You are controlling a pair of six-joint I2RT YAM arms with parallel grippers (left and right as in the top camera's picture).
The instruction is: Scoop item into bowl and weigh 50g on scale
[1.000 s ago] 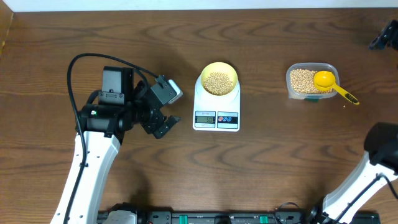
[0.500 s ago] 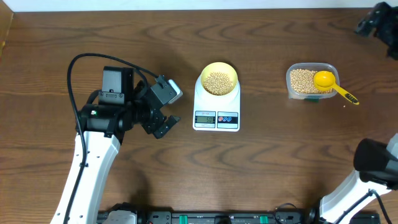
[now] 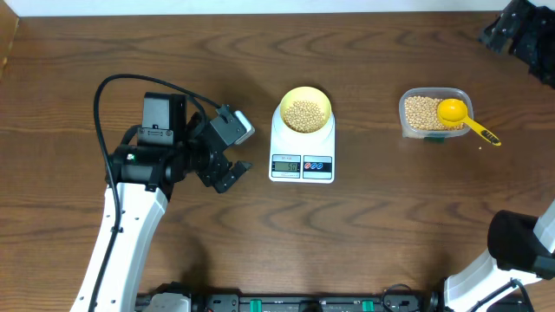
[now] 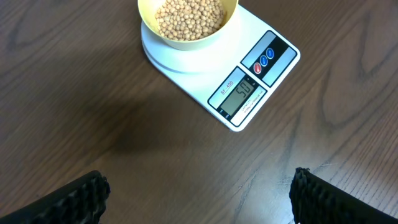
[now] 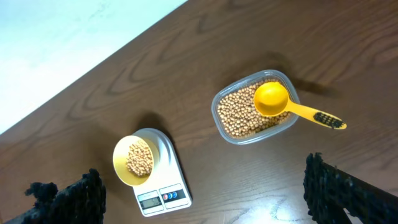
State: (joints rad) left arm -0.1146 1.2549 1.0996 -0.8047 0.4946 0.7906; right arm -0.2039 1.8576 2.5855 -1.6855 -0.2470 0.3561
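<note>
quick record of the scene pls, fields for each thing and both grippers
bowl: pale yellow, sits on the scale
beans: loose pile inside the bowl
scale: white, display appears to read 50
tub: clear, right of the scale, holds more beans
scoop: yellow, head in the tub, handle over its rim, looks empty
left gripper: open, empty, left of the scale
right gripper: open, empty, apart from the tub
</note>
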